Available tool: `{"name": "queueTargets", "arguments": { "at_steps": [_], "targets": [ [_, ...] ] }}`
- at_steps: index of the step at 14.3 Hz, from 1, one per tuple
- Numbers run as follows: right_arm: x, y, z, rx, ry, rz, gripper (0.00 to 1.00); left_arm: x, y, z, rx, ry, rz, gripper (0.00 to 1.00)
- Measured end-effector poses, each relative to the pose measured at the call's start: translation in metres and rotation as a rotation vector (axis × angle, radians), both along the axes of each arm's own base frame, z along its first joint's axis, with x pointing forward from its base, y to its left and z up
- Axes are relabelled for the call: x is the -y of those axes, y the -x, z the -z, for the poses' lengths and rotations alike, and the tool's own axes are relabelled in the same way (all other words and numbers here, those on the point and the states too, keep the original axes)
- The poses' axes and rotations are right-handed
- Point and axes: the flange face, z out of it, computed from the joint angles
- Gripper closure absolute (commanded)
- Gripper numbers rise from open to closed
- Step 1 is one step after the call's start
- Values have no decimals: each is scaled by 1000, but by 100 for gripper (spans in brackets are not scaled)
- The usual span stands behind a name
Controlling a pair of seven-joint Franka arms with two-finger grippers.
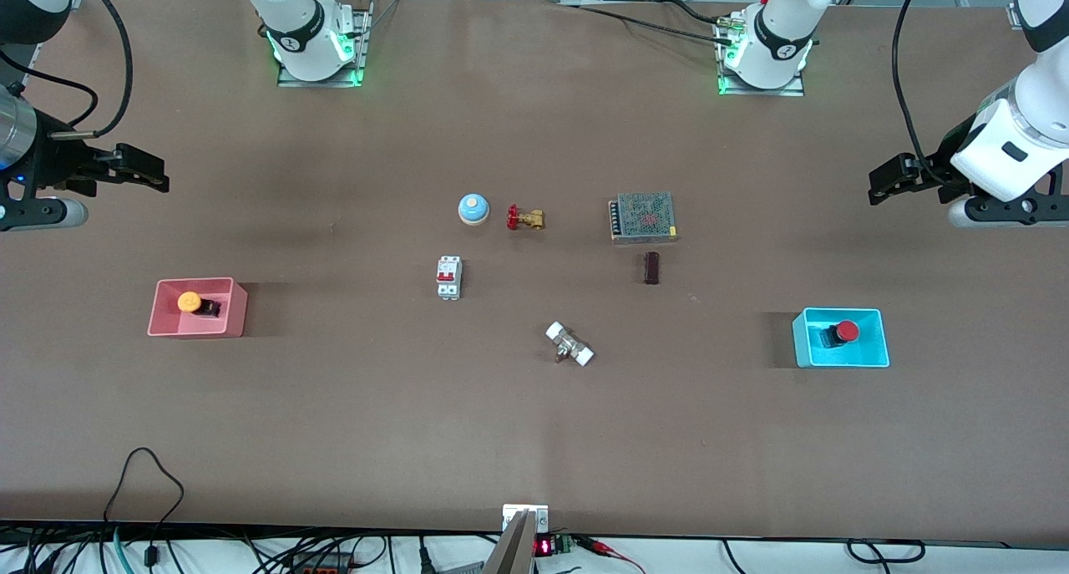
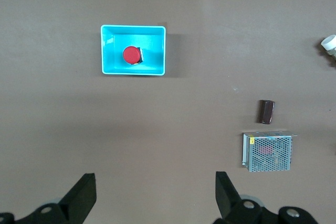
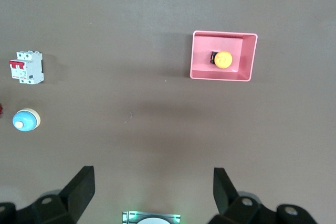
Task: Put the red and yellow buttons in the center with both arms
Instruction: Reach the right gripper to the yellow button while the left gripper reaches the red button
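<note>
White fitting (image 1: 569, 344): nearest the front camera of the middle clutter, lying on the bare brown worktop (image 1: 534, 440).
Red button (image 1: 842, 332): inside the cyan bin (image 1: 881, 350), toward the left arm's end from the white fitting; not yet picked.
Yellow button (image 1: 195, 303): inside the pink bin (image 1: 234, 315), toward the right arm's end from the white fitting; not yet picked.
Breaker (image 1: 449, 277) and dark block (image 1: 651, 267): a little farther from the front camera than the white fitting.
Blue bell (image 1: 473, 209), brass valve (image 1: 525, 218), mesh box (image 1: 642, 216): farther again than the white fitting.
Left gripper (image 1: 887, 178): raised over bare worktop toward the left arm's end; the wrist view showed its fingers (image 2: 82, 194) spread wide with nothing between them.
Right gripper (image 1: 142, 171): raised toward the right arm's end, likewise spread and empty, fingers (image 3: 81, 189) wide.
Progress: 0 of 2 buttons moved; both grasps, both carries and both placements in the center remained.
</note>
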Motion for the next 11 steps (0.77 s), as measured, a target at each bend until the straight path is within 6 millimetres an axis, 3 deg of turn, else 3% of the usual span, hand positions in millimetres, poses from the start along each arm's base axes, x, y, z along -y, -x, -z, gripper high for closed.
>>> {"name": "queueTargets", "arguments": {
  "at_steps": [7,9,11],
  "targets": [
    [3,-5,10,1,2,5,0,0,0,0,0,0,0,0],
    [8,-16,33,-2,7,7,0,1,0,0,-1,0,1,0],
    [17,-26,71,-13,20,12,0,2,0,1,-4,0,3,0]
  ]
}}
